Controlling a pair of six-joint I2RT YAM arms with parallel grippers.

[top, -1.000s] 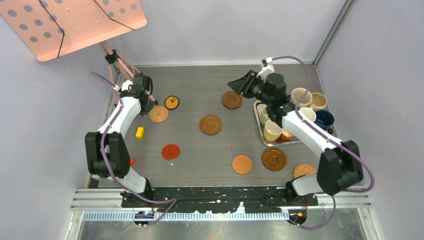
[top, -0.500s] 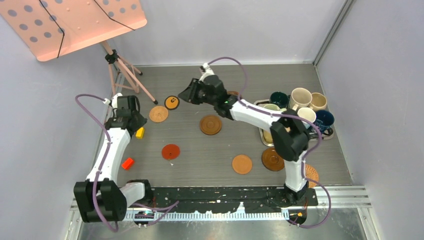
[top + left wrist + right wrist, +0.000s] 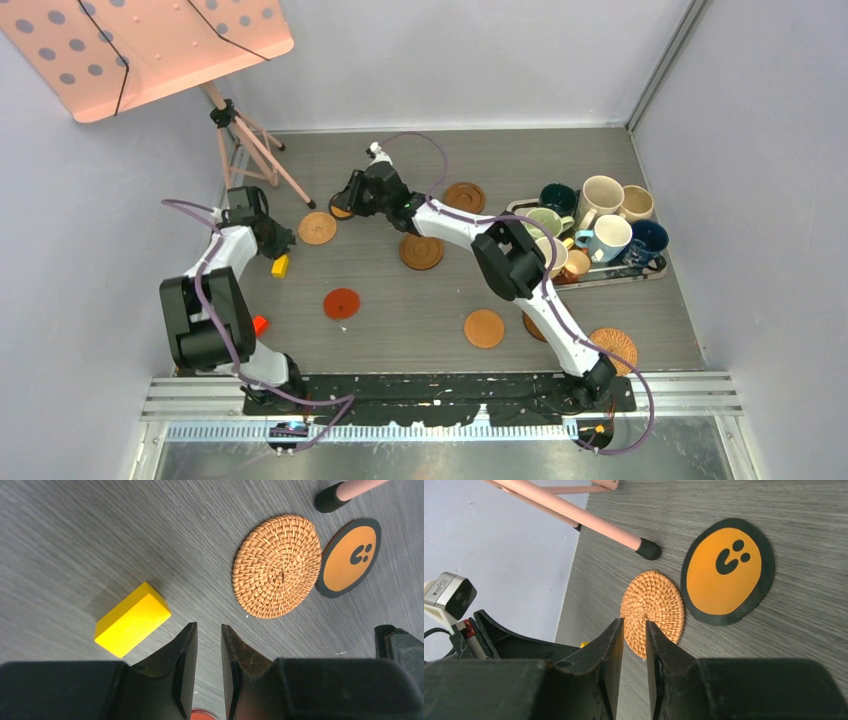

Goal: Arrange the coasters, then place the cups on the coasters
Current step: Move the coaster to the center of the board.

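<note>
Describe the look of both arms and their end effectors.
The left arm and right arm have white links joined by bulky black joints, each trailed by a looping purple cable. The left end effector and right end effector each have two matte black wedge-shaped fingers.

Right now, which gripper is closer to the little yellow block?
The left. The left gripper hovers right beside the yellow block; the right gripper is farther off, by the black-and-orange coaster, past the wicker coaster.
</note>
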